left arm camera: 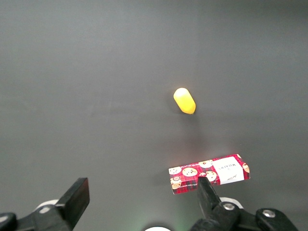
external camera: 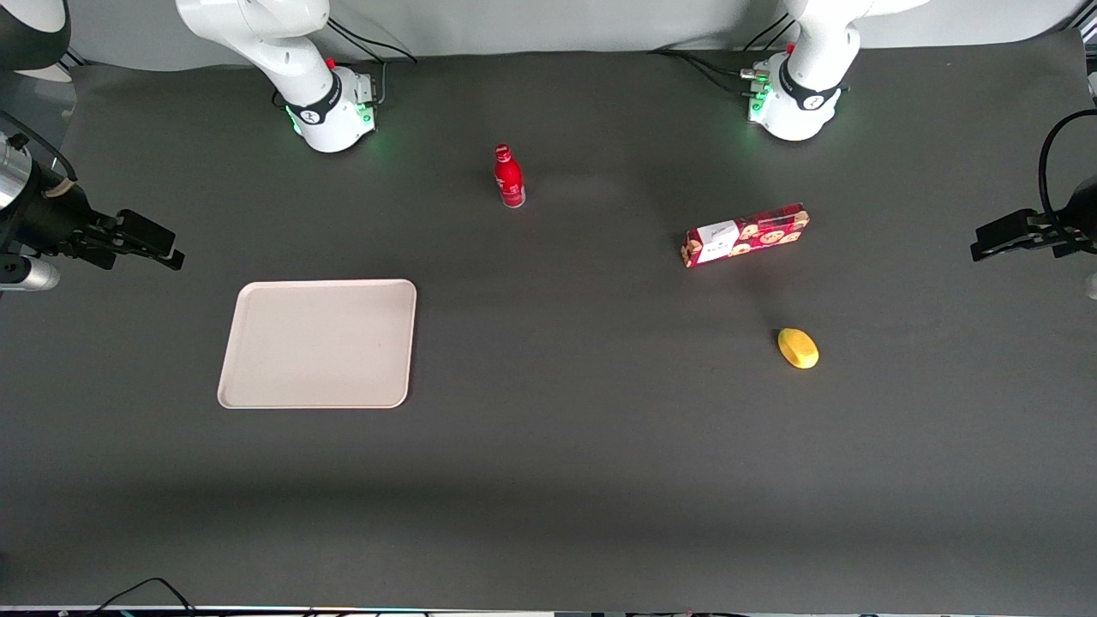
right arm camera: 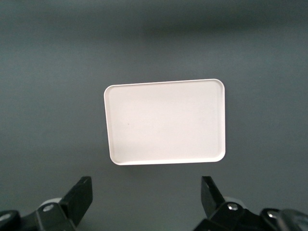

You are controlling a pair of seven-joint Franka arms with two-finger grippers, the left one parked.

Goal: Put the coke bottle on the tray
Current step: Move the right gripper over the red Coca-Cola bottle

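A robotics lab: two white arm bases with green status lights [external camera: 332, 110] are bolted to a wide desk covered in dark grey matte sheet [external camera: 566, 446], black cables [external camera: 377, 47] trail off its edge, and a plain grey backdrop closes it in.

The working arm's black two-fingered claw [external camera: 158, 244] hangs spread above the desk's working-arm end.

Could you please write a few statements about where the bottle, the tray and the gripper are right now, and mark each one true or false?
1. The coke bottle stands upright on the table. True.
2. The tray already holds the bottle. False: it is bare, and the bottle stands apart from it, farther from the front camera.
3. The gripper is shut on the bottle. False: it is open above the tray, holding nothing.
4. The cookie box lies farther from the front camera than the yellow object. True.
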